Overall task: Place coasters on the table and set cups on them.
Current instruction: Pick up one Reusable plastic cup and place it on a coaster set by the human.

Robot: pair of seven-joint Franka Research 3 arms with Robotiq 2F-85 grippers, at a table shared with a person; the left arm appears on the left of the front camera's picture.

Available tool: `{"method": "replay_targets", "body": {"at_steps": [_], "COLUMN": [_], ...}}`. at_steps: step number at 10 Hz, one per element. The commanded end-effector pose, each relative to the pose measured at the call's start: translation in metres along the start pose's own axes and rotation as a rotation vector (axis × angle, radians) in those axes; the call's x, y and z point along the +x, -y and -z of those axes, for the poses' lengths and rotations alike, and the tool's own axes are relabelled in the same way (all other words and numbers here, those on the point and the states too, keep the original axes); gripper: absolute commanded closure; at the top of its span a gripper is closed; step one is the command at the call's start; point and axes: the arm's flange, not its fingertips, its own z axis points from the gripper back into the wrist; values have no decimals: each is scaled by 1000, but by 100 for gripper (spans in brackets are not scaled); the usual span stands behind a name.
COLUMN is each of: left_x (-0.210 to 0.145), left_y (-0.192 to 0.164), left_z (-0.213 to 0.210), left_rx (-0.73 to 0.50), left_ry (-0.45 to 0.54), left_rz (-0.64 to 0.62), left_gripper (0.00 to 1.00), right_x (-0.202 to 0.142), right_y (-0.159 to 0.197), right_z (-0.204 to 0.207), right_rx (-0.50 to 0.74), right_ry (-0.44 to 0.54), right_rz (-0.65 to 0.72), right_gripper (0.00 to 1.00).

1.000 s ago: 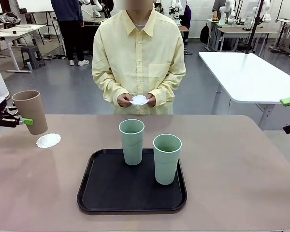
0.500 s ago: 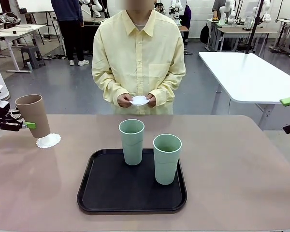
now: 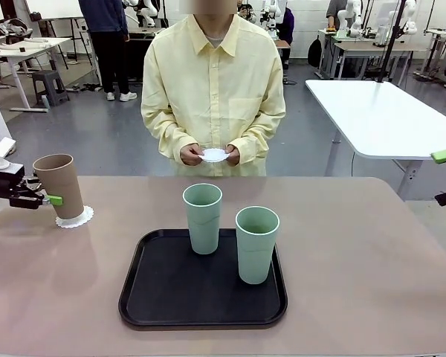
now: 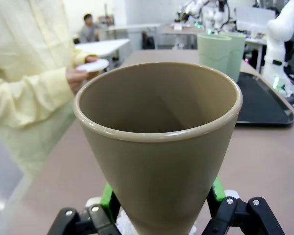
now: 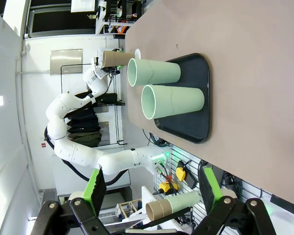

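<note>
While a second ago the brown cup [image 3: 59,182] hung tilted and higher, with the white coaster [image 3: 76,218] lying bare beside its base, it is now upright and lower. Its foot is just above that coaster at the left of the table [image 3: 357,245], with lace showing around it. The left gripper [image 3: 58,199] stays clamped on the cup's lower part, a green pad on either side. Toward the middle, the black tray [image 3: 163,297] and its two pale green cups [image 3: 202,216] have not moved: one stands at the far edge, the other nearer and to its right. Beyond them the person's hands [image 3: 192,155] keep holding a second coaster [image 3: 214,155] at waist height, as before. At the right edge, off the table, the right gripper [image 5: 152,186] has not shifted; its fingers are spread wide with nothing between them.
</note>
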Motion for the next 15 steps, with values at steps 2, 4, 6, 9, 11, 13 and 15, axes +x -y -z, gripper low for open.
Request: {"method": "replay_targets", "body": {"at_steps": [2,4,6,9,11,13,15], "left_x": [-3,-8,-11,-17,-18,-18,-17], "left_y": [-12,-14,-16,-14,-14,-13,-12], "left_z": [-2,-3,-2,2,2,0,-2], "left_rx": [14,13,9,-8,-9,-15,-10], "left_ry": [4,-3,-3,-12,-16,-18,-32], "left_rz": [0,-4,2,-9,-3,-1,1], "left_gripper": [16,16,16,16,0,0,0], "right_x": [3,3,3,3,3,3,3], "right_y": [-2,-2,-2,-2,-2,-2,-2], "right_z": [2,2,2,2,2,2,2], "right_rx": [36,36,36,36,36,36,36], "right_ry": [11,11,11,11,11,11,11], "right_rz": [-18,-18,-18,-18,-18,-18,-18], "right_gripper": [0,0,0,0,0,0,0]}}
